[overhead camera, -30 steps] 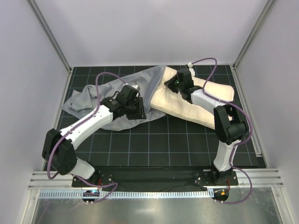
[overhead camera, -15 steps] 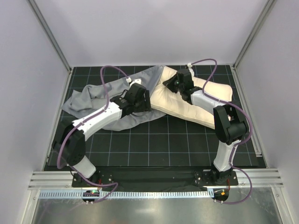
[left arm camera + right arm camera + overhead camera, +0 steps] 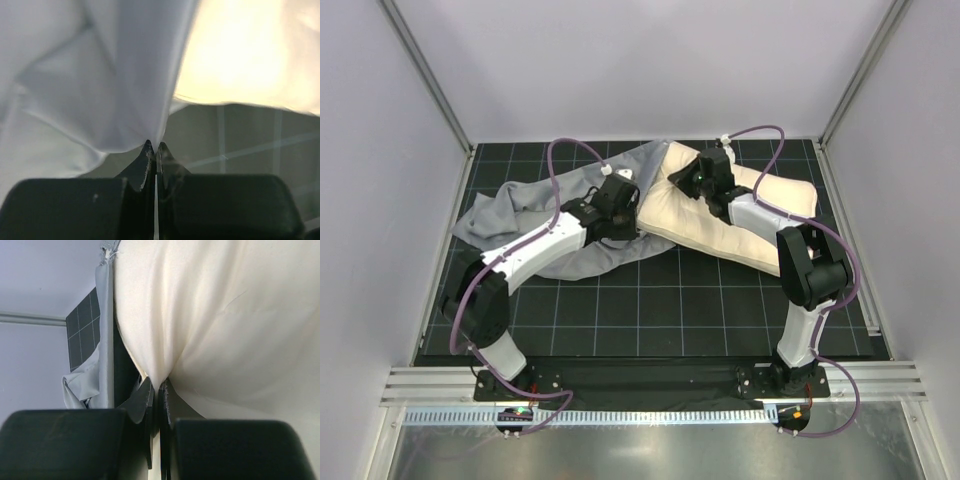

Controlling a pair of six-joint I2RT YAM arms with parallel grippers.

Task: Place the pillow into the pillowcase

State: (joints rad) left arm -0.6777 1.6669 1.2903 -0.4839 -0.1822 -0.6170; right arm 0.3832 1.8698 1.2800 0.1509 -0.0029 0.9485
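Clenching left claw (image 3: 155, 148) on a fold of pillowcase (image 3: 520, 205). Clamping right claw (image 3: 158, 385) on cream fabric of pillow (image 3: 692, 226) near its left end. Lying on the desk (image 3: 670, 300): pillow at back right, pillowcase at back left, touching along that left end.

table (image 3: 660, 310): black, gridded | pillowcase (image 3: 510, 205): left rear, crumpled | pillow (image 3: 705, 228): right rear, just beside pillowcase

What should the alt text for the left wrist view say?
The left end effector pinches a fold of the blue-grey pillowcase. The cream pillow fills the upper right, with the dark gridded table below it.
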